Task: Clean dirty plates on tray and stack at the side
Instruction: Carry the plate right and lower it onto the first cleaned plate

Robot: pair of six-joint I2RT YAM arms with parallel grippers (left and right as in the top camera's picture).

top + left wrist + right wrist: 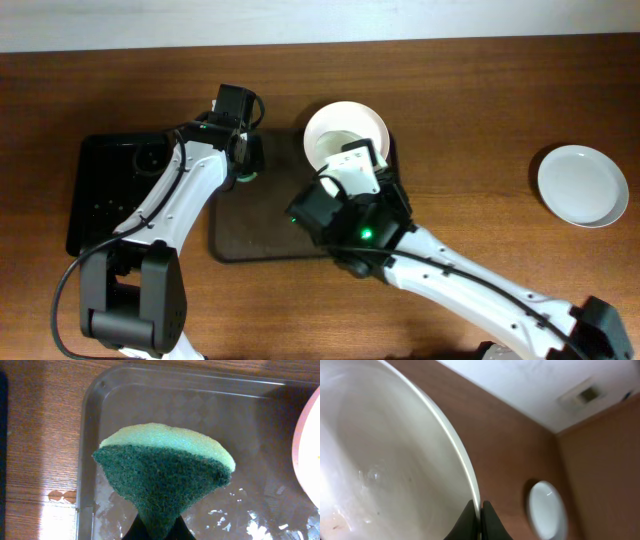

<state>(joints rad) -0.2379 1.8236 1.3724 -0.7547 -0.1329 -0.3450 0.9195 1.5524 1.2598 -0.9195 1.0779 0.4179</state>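
**Stacking step: plate gripped, sponge held**

The right gripper (480, 519) is clamped on the rim of a plate (343, 133) at the tray's (260, 240) far-right corner. Faint specks show inside the plate. The left gripper (247, 163) is closed, pinching a green sponge (165, 467) over the tray's left end, near that plate but not touching it. A second plate (583, 185) sits on the table (480, 100), well right of the tray, and is likely cleaned. The third plate lies at the tray's far-right corner, partly behind the held plate. Judged step: moving the held plate to the right side. Next, carry the held plate to the plate on the right of the table and release it there.
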